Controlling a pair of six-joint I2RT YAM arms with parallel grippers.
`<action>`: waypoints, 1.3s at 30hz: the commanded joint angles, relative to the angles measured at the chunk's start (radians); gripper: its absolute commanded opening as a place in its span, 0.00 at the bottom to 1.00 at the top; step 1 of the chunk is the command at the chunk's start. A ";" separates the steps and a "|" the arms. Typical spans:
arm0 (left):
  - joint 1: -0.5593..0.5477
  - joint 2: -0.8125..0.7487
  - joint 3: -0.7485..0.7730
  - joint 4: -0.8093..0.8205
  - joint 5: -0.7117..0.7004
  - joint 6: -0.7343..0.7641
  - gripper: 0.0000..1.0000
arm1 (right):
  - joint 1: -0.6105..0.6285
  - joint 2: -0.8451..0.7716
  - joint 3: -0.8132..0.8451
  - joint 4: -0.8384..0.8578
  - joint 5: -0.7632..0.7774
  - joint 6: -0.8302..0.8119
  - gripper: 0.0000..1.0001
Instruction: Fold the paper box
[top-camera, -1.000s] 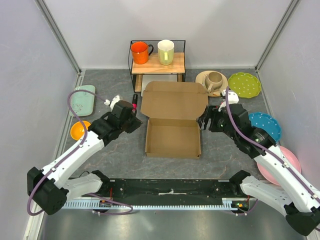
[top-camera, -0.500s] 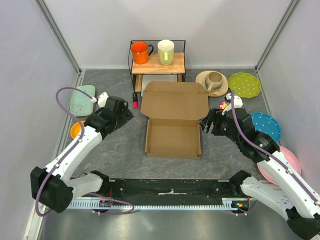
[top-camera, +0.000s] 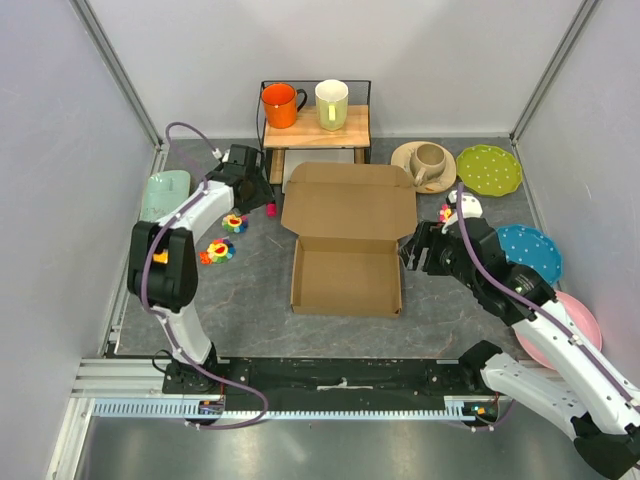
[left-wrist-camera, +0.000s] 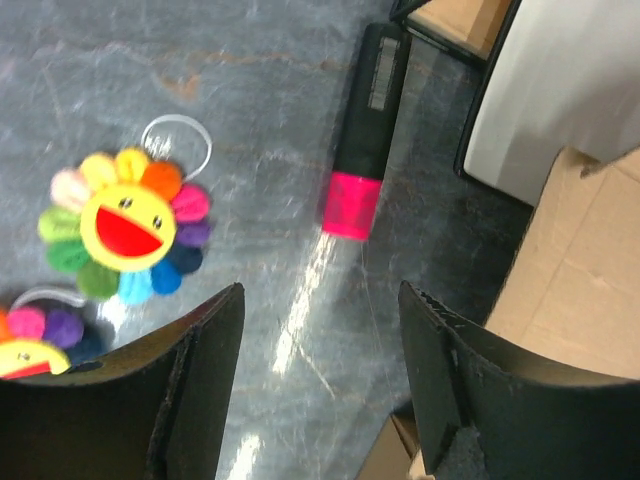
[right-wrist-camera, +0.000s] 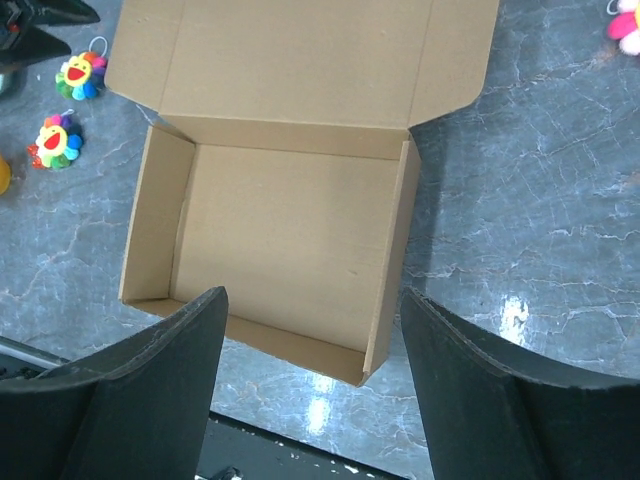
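The paper box (top-camera: 346, 275) is brown cardboard in the middle of the table, a shallow tray with its walls up. Its lid (top-camera: 350, 205) lies open toward the back. My left gripper (top-camera: 260, 192) hovers open over the bare table off the lid's left corner. In the left wrist view this gripper (left-wrist-camera: 320, 300) has nothing between its fingers, and the box's edge (left-wrist-camera: 590, 270) is to the right. My right gripper (top-camera: 410, 250) stands open beside the tray's right wall. From the right wrist view, the right gripper (right-wrist-camera: 312, 297) hangs empty above the box (right-wrist-camera: 285, 230).
A black-and-pink marker (left-wrist-camera: 362, 130) and two rainbow flower toys (top-camera: 234, 222) (top-camera: 217, 250) lie left of the lid. A wire rack (top-camera: 316, 125) with an orange mug (top-camera: 280, 105) and a cream mug (top-camera: 331, 104) stands behind. Right side: cup on saucer (top-camera: 428, 160), green plate (top-camera: 489, 169), blue plate (top-camera: 535, 250), pink plate (top-camera: 575, 330). Mint tray (top-camera: 165, 195) far left.
My left arm swung from the box's left side back toward the rack, and its gripper went from shut to open. Two flower toys now show on the table. The right arm barely moved.
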 joint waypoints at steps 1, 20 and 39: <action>0.002 0.111 0.115 0.029 0.009 0.129 0.70 | 0.003 0.025 0.005 -0.012 0.000 -0.002 0.77; -0.027 0.305 0.160 0.196 -0.008 0.178 0.61 | 0.003 0.090 0.017 -0.038 0.027 0.003 0.78; -0.033 0.228 0.073 0.118 -0.066 0.106 0.28 | 0.003 0.124 0.019 0.003 0.035 -0.043 0.79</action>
